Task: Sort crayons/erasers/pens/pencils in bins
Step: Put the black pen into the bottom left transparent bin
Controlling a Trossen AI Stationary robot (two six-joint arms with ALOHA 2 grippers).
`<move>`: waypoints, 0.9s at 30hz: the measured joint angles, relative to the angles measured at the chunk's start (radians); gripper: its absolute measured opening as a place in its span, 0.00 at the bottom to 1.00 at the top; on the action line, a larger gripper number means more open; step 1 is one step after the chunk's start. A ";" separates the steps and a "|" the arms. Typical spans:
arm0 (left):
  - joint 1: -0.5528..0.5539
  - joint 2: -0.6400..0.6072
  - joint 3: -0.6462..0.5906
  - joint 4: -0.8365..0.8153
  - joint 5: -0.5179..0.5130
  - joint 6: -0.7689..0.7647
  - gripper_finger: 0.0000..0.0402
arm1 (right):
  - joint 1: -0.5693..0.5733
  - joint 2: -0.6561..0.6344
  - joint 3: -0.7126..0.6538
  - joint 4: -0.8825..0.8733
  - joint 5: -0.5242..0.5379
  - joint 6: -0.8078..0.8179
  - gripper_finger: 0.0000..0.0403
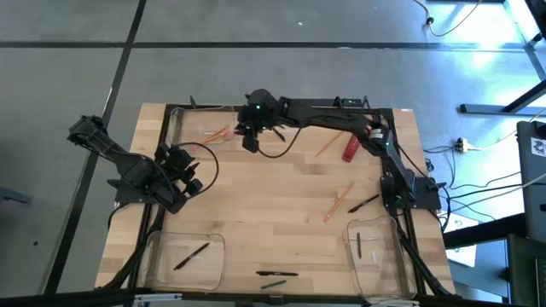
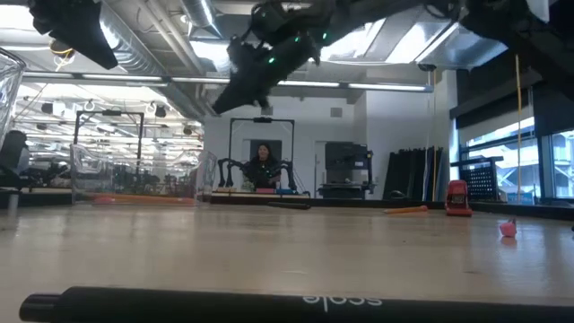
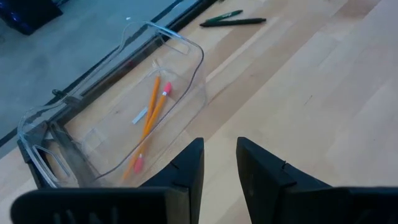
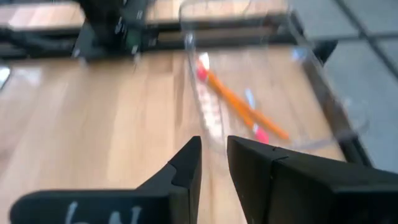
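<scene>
A clear bin [image 1: 192, 128] at the table's far left holds two orange pencils [image 4: 239, 106] with pink ends, also seen in the left wrist view [image 3: 149, 118]. My right gripper [image 1: 250, 141] hangs open and empty above the table, just right of that bin; its fingers [image 4: 213, 162] show a narrow gap. My left gripper [image 1: 194, 175] waits open [image 3: 217, 162] near the left edge, empty. Loose pencils [image 1: 339, 200], another pencil [image 1: 326, 147] and a black pen [image 1: 365, 203] lie on the wood at the right. Two pens [image 1: 277, 275] lie by the near edge.
A near-left bin [image 1: 183, 260] and a near-right bin [image 1: 375, 247] each hold a black pen. A thick red block [image 1: 351, 147] lies at the far right. A pink bit [image 2: 508, 229] rests on the table. A person sits in the room beyond.
</scene>
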 joint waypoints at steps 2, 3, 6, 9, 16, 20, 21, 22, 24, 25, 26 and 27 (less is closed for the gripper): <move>0.000 0.000 0.000 0.007 0.021 -0.001 0.22 | 0.009 -0.028 0.000 -0.088 0.027 -0.001 0.20; 0.000 0.000 0.000 0.010 0.032 -0.002 0.22 | 0.013 -0.042 0.000 -0.133 0.053 -0.004 0.20; 0.000 0.000 0.000 0.018 0.067 -0.002 0.22 | 0.031 -0.067 0.000 -0.269 0.160 -0.006 0.20; 0.000 0.000 0.000 0.024 0.087 -0.002 0.22 | 0.047 -0.078 0.000 -0.391 0.243 0.027 0.20; -0.007 0.000 0.000 0.035 0.100 0.002 0.22 | 0.089 -0.082 0.000 -0.650 0.273 0.128 0.20; -0.029 0.000 0.000 0.035 0.100 0.002 0.22 | 0.151 -0.082 0.000 -0.810 0.283 0.162 0.20; -0.036 0.000 0.000 0.034 0.100 0.002 0.22 | 0.169 -0.082 0.000 -0.843 0.309 0.183 0.20; -0.042 0.000 0.000 0.035 0.100 0.002 0.22 | 0.189 -0.082 0.000 -0.880 0.347 0.201 0.20; -0.055 0.000 0.000 0.035 0.100 0.002 0.22 | 0.223 -0.082 -0.001 -0.950 0.434 0.254 0.20; -0.060 0.000 0.000 0.038 0.100 0.002 0.22 | 0.240 -0.082 0.000 -0.982 0.468 0.287 0.20; -0.065 0.000 -0.002 0.046 0.098 0.002 0.22 | 0.255 -0.082 -0.001 -1.013 0.490 0.317 0.20; -0.069 0.000 -0.008 0.057 0.095 0.002 0.22 | 0.268 -0.082 -0.001 -1.041 0.506 0.348 0.20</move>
